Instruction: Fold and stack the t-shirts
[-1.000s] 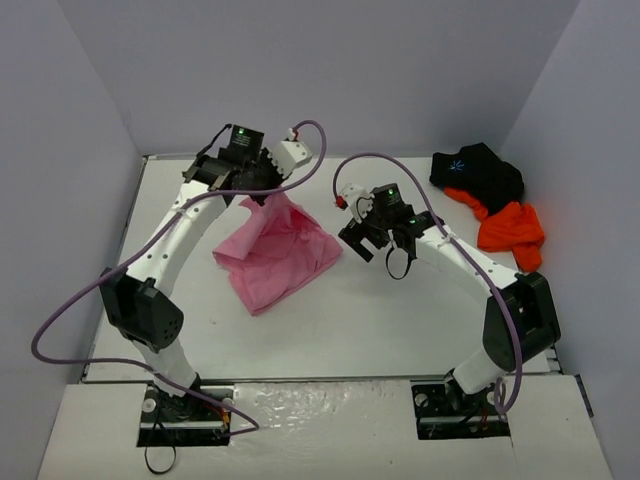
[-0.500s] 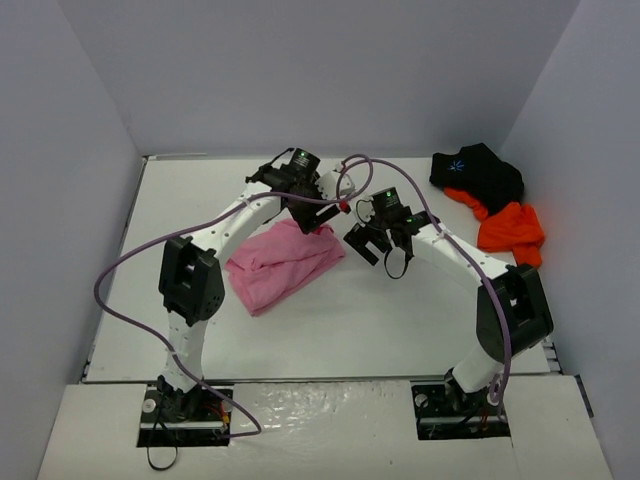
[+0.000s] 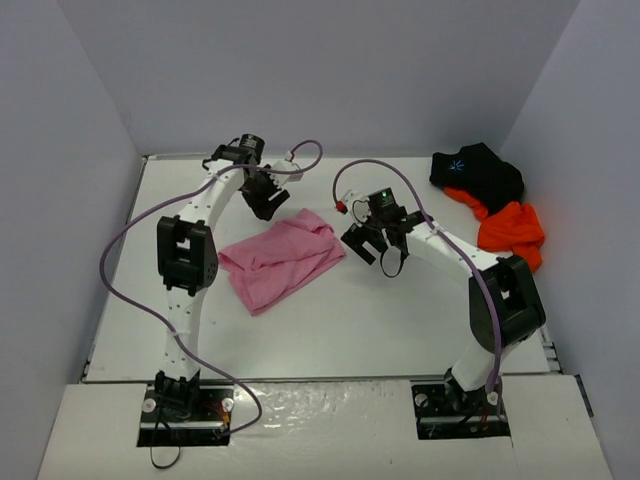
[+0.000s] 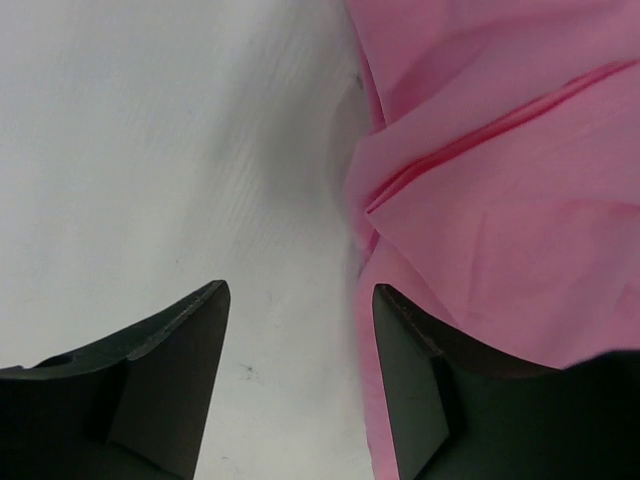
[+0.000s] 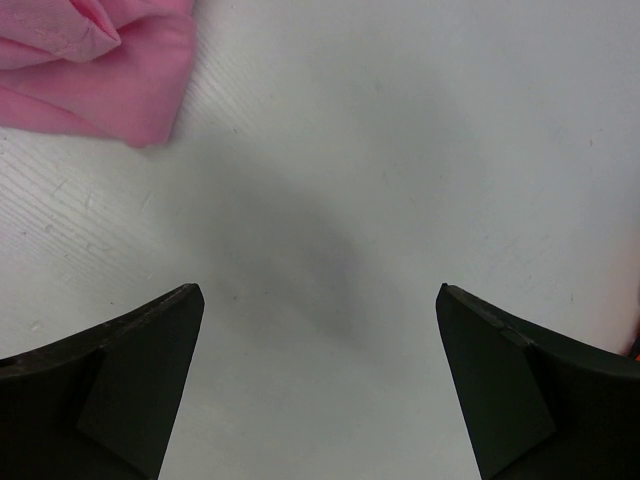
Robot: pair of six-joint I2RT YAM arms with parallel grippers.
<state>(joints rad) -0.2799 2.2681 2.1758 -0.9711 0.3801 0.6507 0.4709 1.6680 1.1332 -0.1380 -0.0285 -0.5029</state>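
Cloth, soft and light, was what had to be handled: the pink t-shirt (image 3: 280,257) was seen lying crumpled and partly doubled at mid-table, and it was judged likely to sag and drag if lifted by one point. At its far left edge the left gripper (image 4: 300,290) was held with jaws apart, one finger over the cloth, and a pinch there was judged best. Just off the right corner the right gripper (image 5: 320,290) was poised, jaws wide, over bare table (image 3: 350,330). Open room was left in front. The black t-shirt (image 3: 478,172) and orange t-shirt (image 3: 512,228) were heaped far right, by the table's edge.
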